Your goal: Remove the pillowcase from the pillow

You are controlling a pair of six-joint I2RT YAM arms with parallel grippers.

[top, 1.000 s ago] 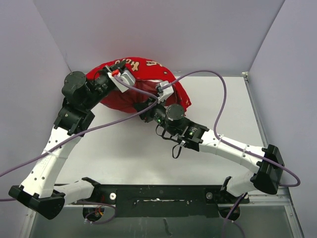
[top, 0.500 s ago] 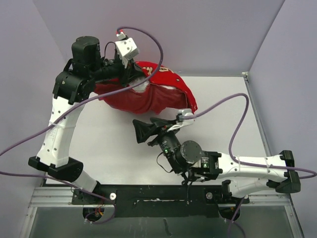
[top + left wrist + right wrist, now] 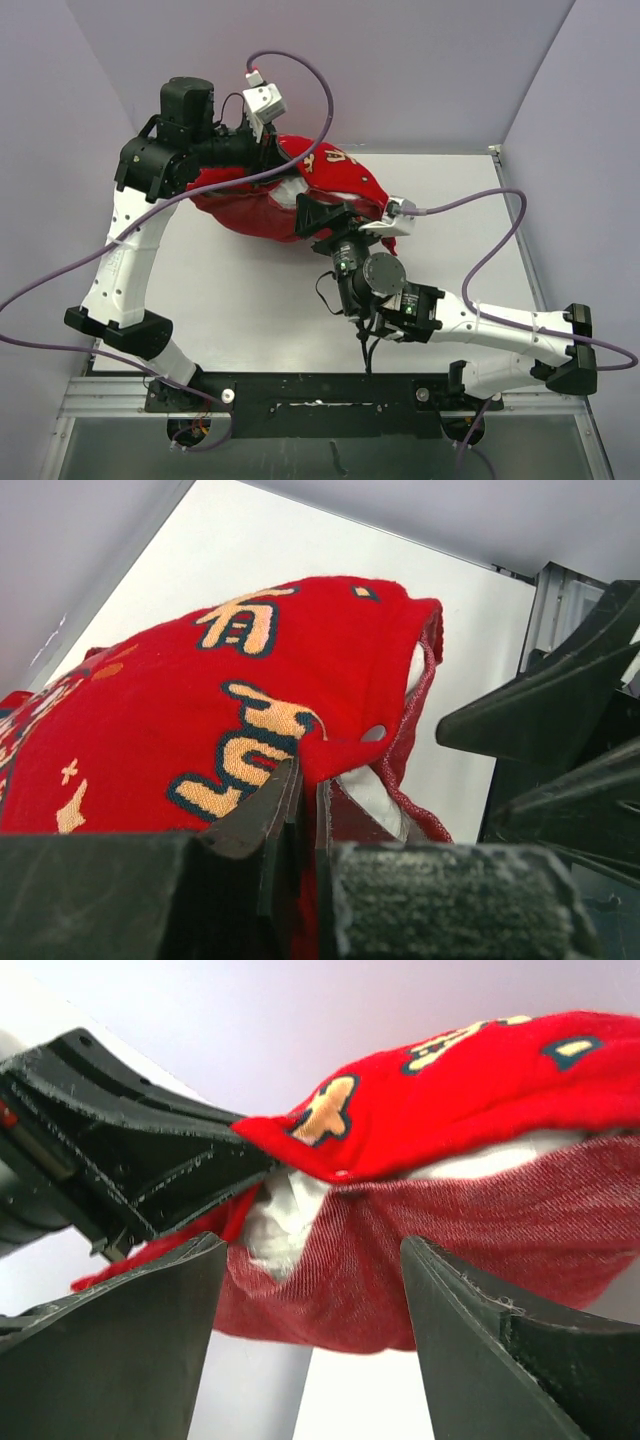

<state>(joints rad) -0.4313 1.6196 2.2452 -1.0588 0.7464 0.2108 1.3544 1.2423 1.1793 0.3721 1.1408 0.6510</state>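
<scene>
Pillowcase (image 3: pixel 335 178) covered most of pillow (image 3: pixel 285 1210). White showed only at the open mouth, and the printed red top hem was pulled up above pillow. Left gripper (image 3: pixel 305 780) was clamped on that hem, just above pillow. Right gripper (image 3: pixel 312 1243) was spread wide just before pillow's mouth, gripping nothing. Table (image 3: pixel 250 290) lay under pillow.

Left arm (image 3: pixel 125 260) stands tall from its base, elbow high, wrist reaching to the right. The left gripper (image 3: pixel 308 780) is clamped tight on a fold of the pillowcase (image 3: pixel 200 680). Right arm (image 3: pixel 500 325) lies low, forearm angled inward and up the table, with the right gripper (image 3: pixel 314 216) facing its partner, jaws spread wide, gripping nothing.
</scene>
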